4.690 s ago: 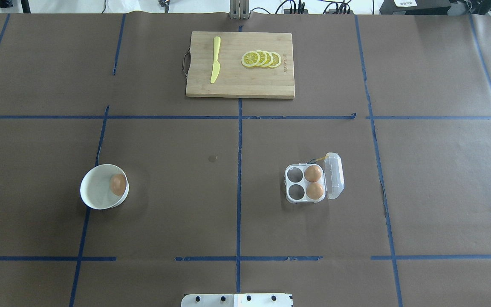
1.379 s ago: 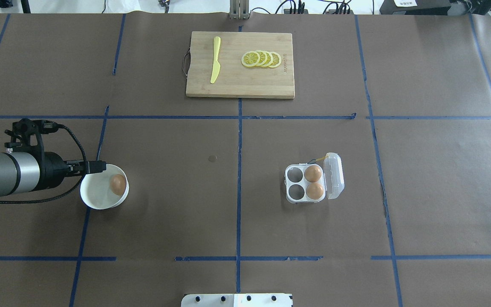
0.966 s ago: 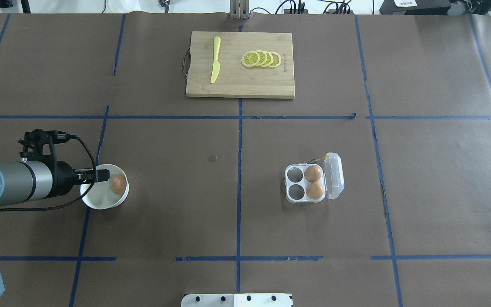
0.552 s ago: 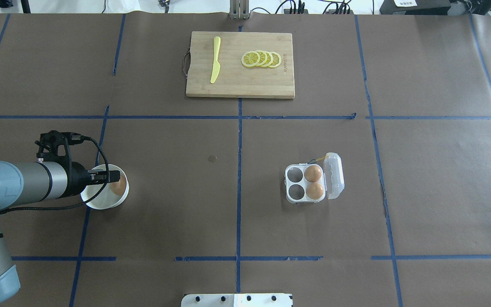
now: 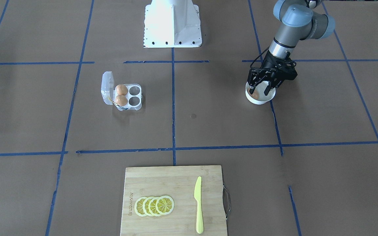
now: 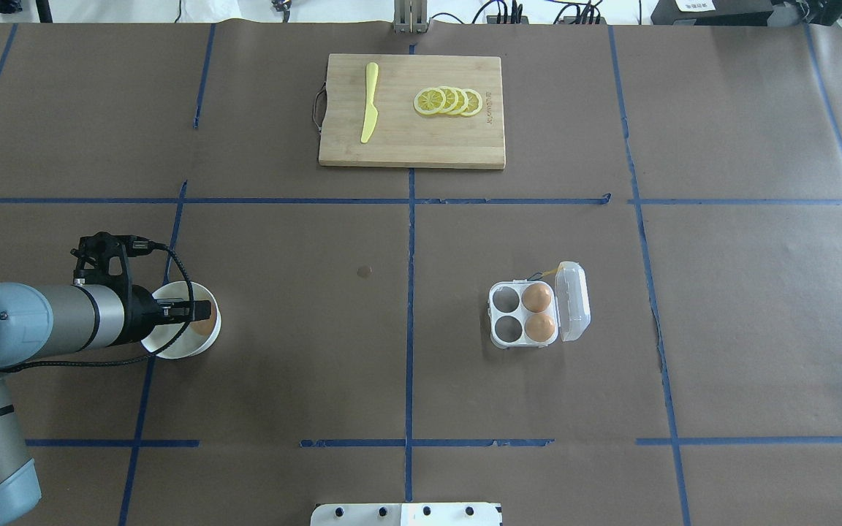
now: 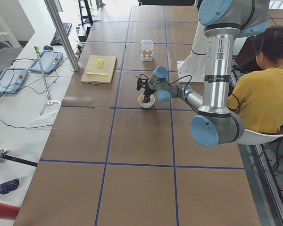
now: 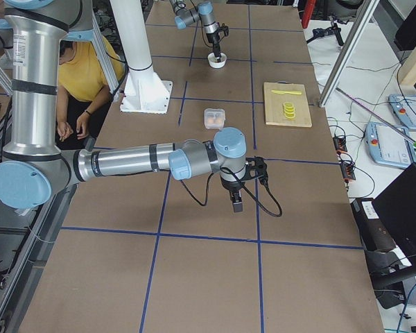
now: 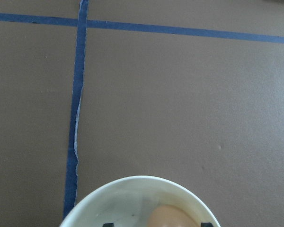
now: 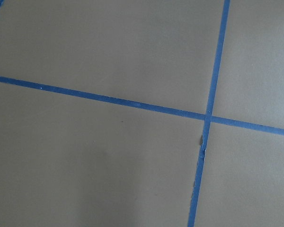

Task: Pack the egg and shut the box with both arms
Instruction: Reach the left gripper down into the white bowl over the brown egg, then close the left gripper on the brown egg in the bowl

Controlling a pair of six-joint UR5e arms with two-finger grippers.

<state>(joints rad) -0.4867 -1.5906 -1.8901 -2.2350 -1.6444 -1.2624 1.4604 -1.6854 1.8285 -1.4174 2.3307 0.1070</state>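
Note:
The egg lies in a round white bowl at the table's left, partly hidden under my left gripper. In the front view the left gripper reaches down into the bowl, open, its fingers either side of the egg. The left wrist view shows the egg between two fingertips. The box stands right of centre with its lid open, two eggs in its right cells and its left cells empty. My right gripper shows only in the right side view; it is empty, but I cannot tell whether it is open or closed.
A wooden cutting board with lemon slices and a yellow knife lies at the far middle. The white pedestal base stands at the robot's edge. An operator sits beside the table.
The left arm came in from the left and moved right over the bowl. Its gripper now covers part of the egg. The box and its eggs have not moved.

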